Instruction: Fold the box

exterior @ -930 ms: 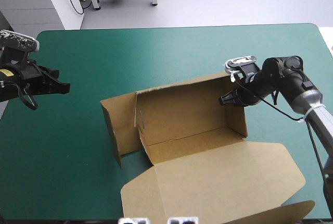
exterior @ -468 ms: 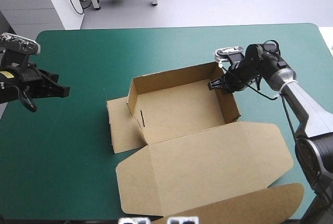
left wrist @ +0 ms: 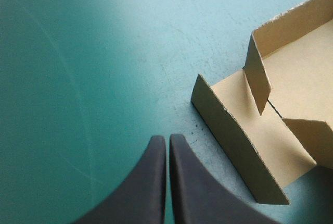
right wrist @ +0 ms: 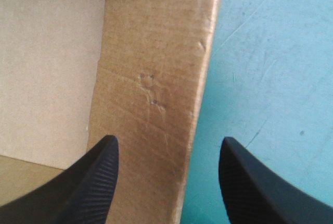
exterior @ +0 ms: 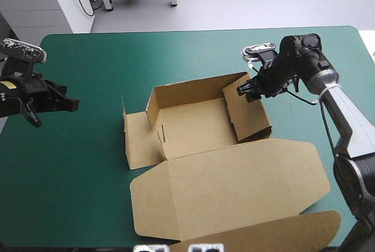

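Nearest flap of the box [exterior: 228, 187] past the high view's bottom edge; most of it outside both wrist views.

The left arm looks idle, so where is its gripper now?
In the high view the left gripper is shut, near the left edge of the table, apart from the box, whose side flap lies ahead of it.

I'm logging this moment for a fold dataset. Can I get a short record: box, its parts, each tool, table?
box: brown, open tray, part formed
lid: flat, toward the table's near edge
right wall: leaning inward
left flap: lying flat
right tool: open, fingers astride the right wall
left tool: shut, left of the box, apart from it
table: teal-green cover
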You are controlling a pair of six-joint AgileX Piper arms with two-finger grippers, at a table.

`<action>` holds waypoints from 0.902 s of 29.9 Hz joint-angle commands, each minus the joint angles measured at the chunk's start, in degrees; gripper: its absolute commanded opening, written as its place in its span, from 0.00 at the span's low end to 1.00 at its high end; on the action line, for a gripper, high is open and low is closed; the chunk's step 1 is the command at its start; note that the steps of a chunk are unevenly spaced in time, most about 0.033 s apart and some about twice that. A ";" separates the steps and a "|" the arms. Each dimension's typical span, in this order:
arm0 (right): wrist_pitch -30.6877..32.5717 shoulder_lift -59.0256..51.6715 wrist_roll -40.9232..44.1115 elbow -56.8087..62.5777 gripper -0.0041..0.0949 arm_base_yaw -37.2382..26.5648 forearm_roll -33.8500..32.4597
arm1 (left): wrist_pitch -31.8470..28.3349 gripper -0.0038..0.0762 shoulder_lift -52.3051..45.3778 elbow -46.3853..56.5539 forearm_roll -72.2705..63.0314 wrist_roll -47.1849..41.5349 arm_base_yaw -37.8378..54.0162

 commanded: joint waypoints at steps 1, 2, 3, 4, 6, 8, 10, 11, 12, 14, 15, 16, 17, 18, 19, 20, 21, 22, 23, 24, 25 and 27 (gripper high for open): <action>1.74 -3.83 -0.30 -1.85 0.59 -0.32 0.46 | -2.57 0.06 -0.85 -1.83 -1.55 -0.11 -0.04; 1.74 -3.83 -0.30 -1.48 0.59 -0.32 0.41 | -2.57 0.06 -0.85 -1.83 -1.55 -0.11 -0.04; 1.74 -3.83 -0.43 -1.00 0.59 -0.32 0.41 | -2.57 0.06 -0.85 -1.83 -1.55 -0.11 -0.04; 1.74 -3.83 -0.43 -0.40 0.59 -0.32 0.31 | -2.57 0.06 -0.85 -1.83 -1.55 -0.11 -0.04; 1.74 -3.83 -0.43 1.81 0.59 -0.32 0.31 | -2.57 0.06 -0.85 -1.83 -1.55 -0.11 -0.04; 1.74 -3.83 -0.43 4.18 0.59 -0.32 0.59 | -2.57 0.06 -0.85 -1.83 -1.55 -0.11 -0.04; 1.64 -3.83 -0.57 6.82 0.59 -0.32 1.48 | -2.57 0.06 -0.85 -1.83 -1.55 -0.11 -0.04; 1.34 -3.83 -0.87 8.02 0.59 -0.22 1.69 | -2.57 0.06 -0.85 -1.83 -1.83 -0.11 -0.04; 0.86 -3.83 -1.18 8.89 0.59 -0.21 1.69 | -2.57 0.06 -0.74 -1.83 -2.05 -0.11 -0.04; -0.66 -3.46 -1.33 10.18 0.59 -0.21 1.69 | -2.57 0.06 -0.49 -1.83 -2.43 -0.11 -0.04; -1.09 -3.34 -1.33 10.46 0.59 -0.21 1.69 | -2.57 0.06 -0.36 -1.83 -2.69 -0.11 -0.04; -1.63 -2.83 -1.18 10.44 0.59 -0.21 1.69 | -2.48 0.06 -0.21 -1.83 -2.81 -0.11 -0.04; -2.17 -2.42 -1.06 10.44 0.58 -0.21 1.94 | -2.34 0.06 0.20 -1.83 -2.81 -0.11 -0.04; -2.62 -2.20 -1.06 10.44 0.57 -0.21 2.36 | -2.09 0.06 0.20 -1.83 -3.14 -0.11 -0.04; -3.10 -1.71 -1.06 10.44 0.54 -0.21 2.65 | -1.56 0.06 0.64 -1.83 -3.46 -0.11 -0.04; -3.11 -1.46 -1.06 10.44 0.50 -0.21 2.94 | -1.30 0.06 0.79 -1.83 -4.01 -0.11 -0.04; -3.11 -0.95 -1.06 10.44 0.43 -0.21 3.47 | -1.05 0.06 1.08 -1.83 -4.14 -0.11 -0.04; -3.11 -0.84 -1.06 10.44 0.37 -0.21 3.61 | -1.05 0.06 1.23 -1.83 -4.22 -0.11 -0.04; -3.11 -0.50 -1.06 10.44 0.31 -0.21 3.61 | -1.05 0.06 1.52 -1.83 -4.39 -0.11 -0.04; -3.11 -0.37 -1.39 10.44 0.21 -0.21 3.61 | -1.15 0.06 1.67 -1.83 -4.49 -0.11 -0.04; -3.11 -0.15 -2.30 10.44 0.14 -0.21 3.61 | -1.15 0.06 1.95 -1.83 -4.49 -0.11 -0.04; -3.34 -0.13 -2.93 10.44 0.02 -0.21 3.61 | -1.08 0.06 2.50 -1.83 -4.49 -0.11 -0.04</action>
